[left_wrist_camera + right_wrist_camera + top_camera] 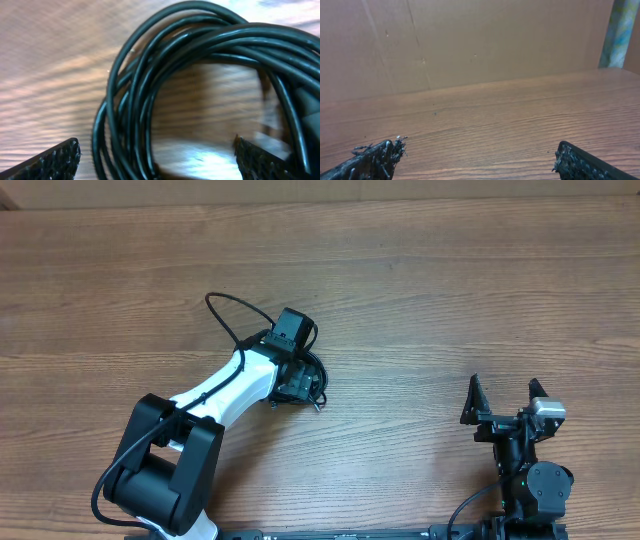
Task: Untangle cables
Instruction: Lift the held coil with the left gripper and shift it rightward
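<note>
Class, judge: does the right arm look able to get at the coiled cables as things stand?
Probably not cleanly. The table between is bare, but the open left gripper sits right over the cables, covering most of the coil, and the open right gripper stands off to the side.

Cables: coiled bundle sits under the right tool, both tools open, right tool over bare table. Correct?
One thing is off: the coiled cables sit under the left tool, not the right, as the left wrist view shows. The rest holds: both tools are open, and the right tool is over bare table.
</note>
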Available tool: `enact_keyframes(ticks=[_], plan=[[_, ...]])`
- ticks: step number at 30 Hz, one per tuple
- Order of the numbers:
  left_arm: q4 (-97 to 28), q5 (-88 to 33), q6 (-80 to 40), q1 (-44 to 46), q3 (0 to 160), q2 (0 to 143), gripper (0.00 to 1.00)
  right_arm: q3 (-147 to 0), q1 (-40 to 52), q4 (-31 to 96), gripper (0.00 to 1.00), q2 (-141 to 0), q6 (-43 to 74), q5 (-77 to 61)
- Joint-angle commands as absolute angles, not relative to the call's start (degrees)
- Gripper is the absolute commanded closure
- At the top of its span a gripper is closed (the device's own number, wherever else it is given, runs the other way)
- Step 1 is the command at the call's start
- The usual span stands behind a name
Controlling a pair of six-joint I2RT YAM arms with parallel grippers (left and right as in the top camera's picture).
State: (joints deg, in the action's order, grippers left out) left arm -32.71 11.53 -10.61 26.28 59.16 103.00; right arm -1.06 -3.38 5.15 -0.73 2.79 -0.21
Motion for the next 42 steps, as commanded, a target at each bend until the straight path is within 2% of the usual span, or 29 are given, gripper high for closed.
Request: enact_keyframes(ticks=[1,13,14,16,20,22,25,27,29,34,36,42], plan=[[-33.0,1.3,-15.7,26.6,59.0,103.9,0.00,-0.4,-3.6,4.8,0.00,-0.2,2.6,-0.6],[-34.5,-5.0,-15.7,26.7,59.0,103.9,0.00,-0.4,-3.6,4.8,0.00,-0.2,2.6,-0.6],[-34.6,-5.0,-15.7,26.7,59.0,103.9,0.15,-0.4,-3.6,4.8,0.00,-0.2,2.6,-0.6],[-35.2,-5.0,-17.7,26.5,59.0,103.9,0.25,-0.4,-3.6,4.8,0.00,-0.2,2.6,-0.5],[-37.6,-4.1,-27.2,26.5,59.0,103.9,0.63,-0.4,-3.6,4.8,0.00,-0.2,2.6,-0.6],[-38.7,-3.8,-30.7,26.5,59.0,103.9,0.75,-0.4,-3.6,4.8,0.00,-0.2,2.6,-0.6],[-38.7,-2.7,-31.6,26.7,59.0,103.9,0.76,-0.4,-3.6,4.8,0.00,-0.2,2.6,-0.6],[-38.8,0.6,-31.6,26.7,59.0,103.9,0.69,-0.4,-3.6,4.8,0.00,-0.2,2.6,-0.5],[-38.8,5.3,-31.5,26.6,59.0,103.9,0.70,-0.4,-3.6,4.8,0.00,-0.2,2.6,-0.5],[-36.4,21.1,-30.7,26.6,59.0,103.9,0.87,-0.4,-3.6,4.8,0.00,-0.2,2.6,-0.6],[-33.5,25.3,-26.8,26.6,59.0,103.9,0.96,-0.4,-3.6,4.8,0.00,-0.2,2.6,-0.6],[-19.0,25.7,-2.1,26.6,59.0,103.9,0.96,-0.4,-3.6,4.8,0.00,-0.2,2.6,-0.6]])
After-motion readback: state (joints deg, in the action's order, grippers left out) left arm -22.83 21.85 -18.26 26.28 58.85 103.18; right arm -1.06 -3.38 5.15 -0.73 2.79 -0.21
